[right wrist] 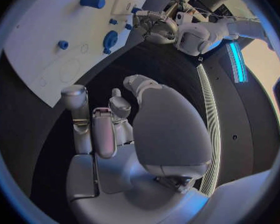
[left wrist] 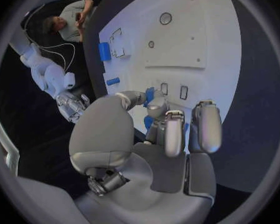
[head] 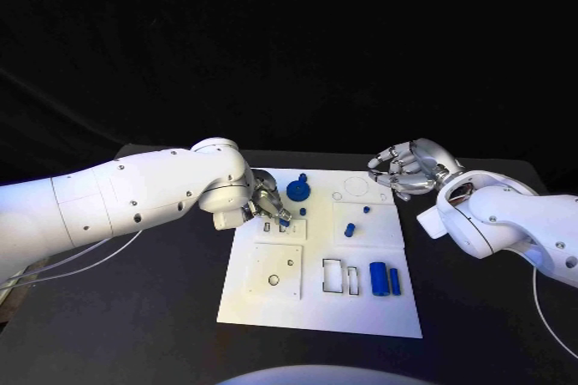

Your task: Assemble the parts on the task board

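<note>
The white task board [head: 316, 314] lies mid-table. My left hand [head: 267, 203] hovers over its far left part and pinches a small blue part [left wrist: 150, 95] between thumb and fingers, just above two small rectangular slots [left wrist: 164, 88]. A blue gear-like part [head: 297, 189] lies beyond that hand, and two small blue parts [head: 304, 210] [head: 349, 230] lie toward the board's middle. Two blue cylinders [head: 378, 278] lie side by side near the right edge. My right hand [head: 409, 169] hangs over the board's far right corner, fingers loosely bent, holding nothing.
A raised white plate with round holes [head: 275, 271] and two rectangular cut-outs [head: 341, 276] occupy the board's near half. A round recess [head: 357, 186] is at the far right. Black table [head: 144, 318] surrounds the board.
</note>
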Controlling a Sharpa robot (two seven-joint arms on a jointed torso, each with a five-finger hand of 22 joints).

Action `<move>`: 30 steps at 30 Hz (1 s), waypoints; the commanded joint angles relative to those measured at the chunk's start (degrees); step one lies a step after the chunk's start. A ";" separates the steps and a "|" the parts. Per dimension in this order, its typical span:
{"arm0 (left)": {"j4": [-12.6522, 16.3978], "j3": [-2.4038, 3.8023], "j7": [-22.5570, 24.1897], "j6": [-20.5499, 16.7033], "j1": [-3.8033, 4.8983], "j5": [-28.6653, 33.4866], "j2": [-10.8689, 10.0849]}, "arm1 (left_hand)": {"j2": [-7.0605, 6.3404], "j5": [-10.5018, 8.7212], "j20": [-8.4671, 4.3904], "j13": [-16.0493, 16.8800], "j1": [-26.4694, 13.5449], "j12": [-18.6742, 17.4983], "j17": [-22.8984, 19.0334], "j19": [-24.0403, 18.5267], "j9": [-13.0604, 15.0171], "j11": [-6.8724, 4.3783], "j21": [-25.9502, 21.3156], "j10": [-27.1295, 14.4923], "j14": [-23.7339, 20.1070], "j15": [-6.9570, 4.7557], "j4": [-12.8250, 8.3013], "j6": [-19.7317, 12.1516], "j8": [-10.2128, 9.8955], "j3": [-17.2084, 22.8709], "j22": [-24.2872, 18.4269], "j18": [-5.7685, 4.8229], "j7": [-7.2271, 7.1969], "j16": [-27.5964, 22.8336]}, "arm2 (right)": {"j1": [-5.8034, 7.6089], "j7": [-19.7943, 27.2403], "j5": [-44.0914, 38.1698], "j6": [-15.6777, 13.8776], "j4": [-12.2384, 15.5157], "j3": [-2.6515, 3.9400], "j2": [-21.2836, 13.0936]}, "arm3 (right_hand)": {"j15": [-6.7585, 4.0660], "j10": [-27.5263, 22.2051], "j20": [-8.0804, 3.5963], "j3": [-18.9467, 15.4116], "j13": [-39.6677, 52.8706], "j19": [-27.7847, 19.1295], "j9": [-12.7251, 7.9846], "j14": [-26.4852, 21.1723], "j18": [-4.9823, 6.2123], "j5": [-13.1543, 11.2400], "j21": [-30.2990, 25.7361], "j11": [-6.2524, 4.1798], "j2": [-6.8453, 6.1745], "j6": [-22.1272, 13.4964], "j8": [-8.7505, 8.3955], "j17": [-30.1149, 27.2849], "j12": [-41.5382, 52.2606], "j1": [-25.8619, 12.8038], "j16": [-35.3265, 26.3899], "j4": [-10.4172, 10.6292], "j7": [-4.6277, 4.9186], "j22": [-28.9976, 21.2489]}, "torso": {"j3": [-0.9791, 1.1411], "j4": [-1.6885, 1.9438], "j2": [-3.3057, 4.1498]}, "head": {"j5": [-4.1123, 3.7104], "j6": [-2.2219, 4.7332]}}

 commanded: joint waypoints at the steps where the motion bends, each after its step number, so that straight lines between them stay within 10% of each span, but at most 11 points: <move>1: 0.30 -0.06 0.65 -0.52 -0.03 -1.88 0.02 | -0.18 0.62 -0.12 0.41 -0.80 0.63 15.09 0.40 0.02 -0.08 0.22 0.69 6.05 -0.38 -12.52 0.74 0.39 12.04 3.30 -0.34 -0.29 0.20 | -0.05 0.04 -0.69 0.86 -0.01 -0.01 -0.01 | -0.42 0.45 -0.07 0.33 -0.03 0.22 0.08 1.31 0.89 0.28 -0.29 -0.08 -0.03 -0.36 0.25 -0.05 0.34 -0.28 0.06 0.04 -0.01 -0.07 | -0.04 0.00 0.04 | 0.07 -0.04; 30: 0.52 -1.01 0.53 1.22 -0.39 -11.09 1.02 | -0.59 3.26 -0.35 1.10 -2.01 1.20 15.09 0.45 -0.11 -0.22 0.33 1.64 6.05 -0.59 -13.79 1.92 0.50 12.19 3.61 -0.37 -0.60 0.20 | -0.15 0.26 -0.69 0.84 -0.13 -0.01 0.20 | -0.41 0.38 -0.08 0.67 -0.16 0.11 0.20 1.27 0.94 0.61 -0.62 -0.08 -0.11 -0.52 0.43 -0.17 0.29 -0.65 -0.05 0.07 -0.01 -0.26 | -0.09 -0.11 0.23 | 0.32 -0.71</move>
